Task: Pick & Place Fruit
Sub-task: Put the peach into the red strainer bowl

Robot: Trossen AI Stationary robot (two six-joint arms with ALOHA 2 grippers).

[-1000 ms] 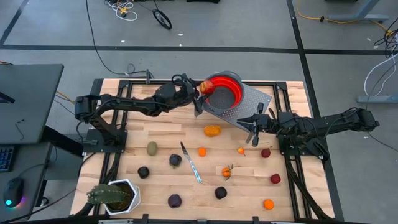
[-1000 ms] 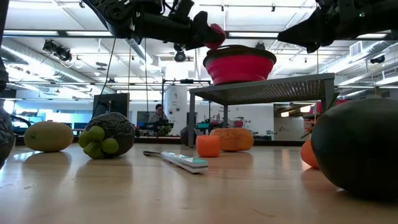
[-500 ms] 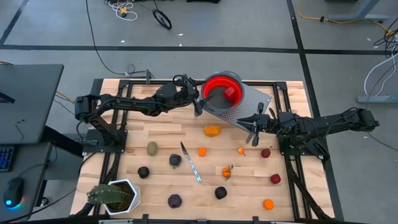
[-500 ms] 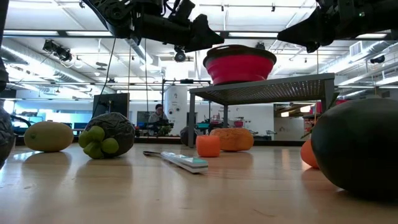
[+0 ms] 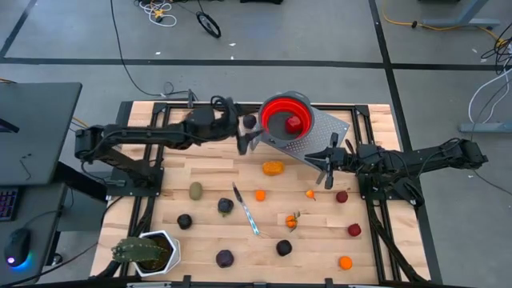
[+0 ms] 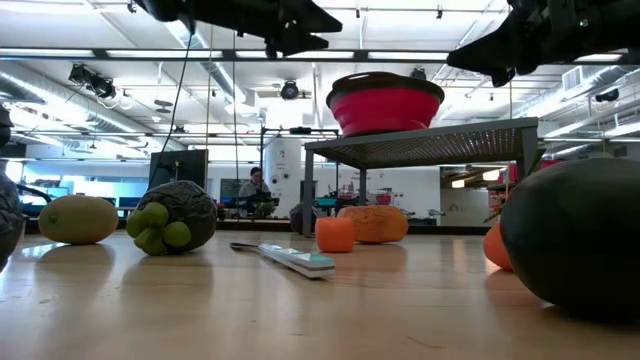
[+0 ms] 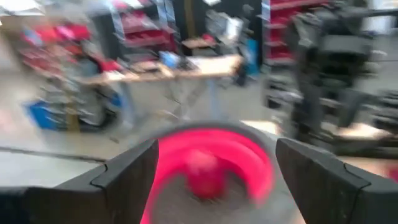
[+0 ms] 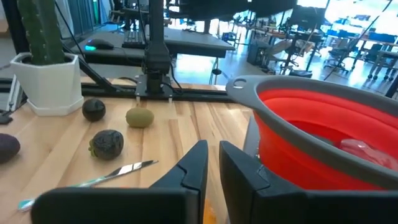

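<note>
A pale wooden desk (image 5: 208,172) stands on a grey floor, an open workshop hall beyond. Toy fruit (image 5: 274,168) lies scattered on it (one red piece (image 5: 294,122) sits in the red bowl (image 5: 274,114) on a perforated metal stand (image 5: 320,134)). The left gripper (image 5: 243,141) hovers beside the bowl, fingers spread, empty. The right gripper (image 5: 326,170) hangs near the stand, fingers slightly apart.

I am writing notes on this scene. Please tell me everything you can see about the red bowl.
The red bowl is round, bright red inside and out, with a grey rim; it looks like soft plastic or silicone. It sits upright on a raised grey perforated metal stand at the far side of the table. One red fruit lies inside, toward the right. The left claw, open and empty, is just left of it, not touching.
</note>
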